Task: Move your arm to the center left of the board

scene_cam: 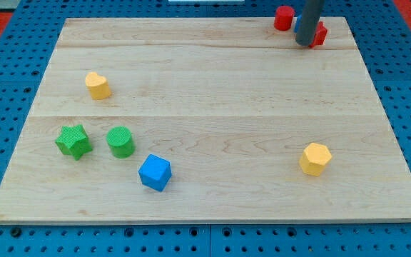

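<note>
My tip point(305, 43) is at the view's top right, the grey rod coming down from the top edge onto the wooden board point(205, 71). It stands between two red blocks: one red block point(284, 18) just to its upper left, another red block point(320, 34) partly hidden behind the rod on its right. At the view's left sit a yellow heart-like block point(98, 85), a green star block point(73, 140), a green cylinder block point(120, 141) and a blue cube point(155, 172). All are far from my tip.
A yellow hexagonal block point(315, 158) lies at the lower right of the board. The board rests on a blue perforated table point(6, 86), with red matting at the top corners.
</note>
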Available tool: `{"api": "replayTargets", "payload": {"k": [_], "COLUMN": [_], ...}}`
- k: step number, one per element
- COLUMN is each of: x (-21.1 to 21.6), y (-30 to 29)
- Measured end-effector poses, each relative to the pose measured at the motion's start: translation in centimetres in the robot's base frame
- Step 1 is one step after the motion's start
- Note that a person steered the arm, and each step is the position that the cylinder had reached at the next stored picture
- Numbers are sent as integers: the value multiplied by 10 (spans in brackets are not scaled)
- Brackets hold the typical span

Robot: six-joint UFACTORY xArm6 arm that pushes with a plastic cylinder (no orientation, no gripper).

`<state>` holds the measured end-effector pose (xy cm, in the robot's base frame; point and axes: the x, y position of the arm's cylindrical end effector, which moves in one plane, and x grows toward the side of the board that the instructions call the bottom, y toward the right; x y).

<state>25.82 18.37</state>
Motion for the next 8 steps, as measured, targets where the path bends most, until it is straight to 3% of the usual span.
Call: {"api": "replayTargets", "payload": {"k": [2,8], "x": [-7,-4], "y": [-27,-300]}}
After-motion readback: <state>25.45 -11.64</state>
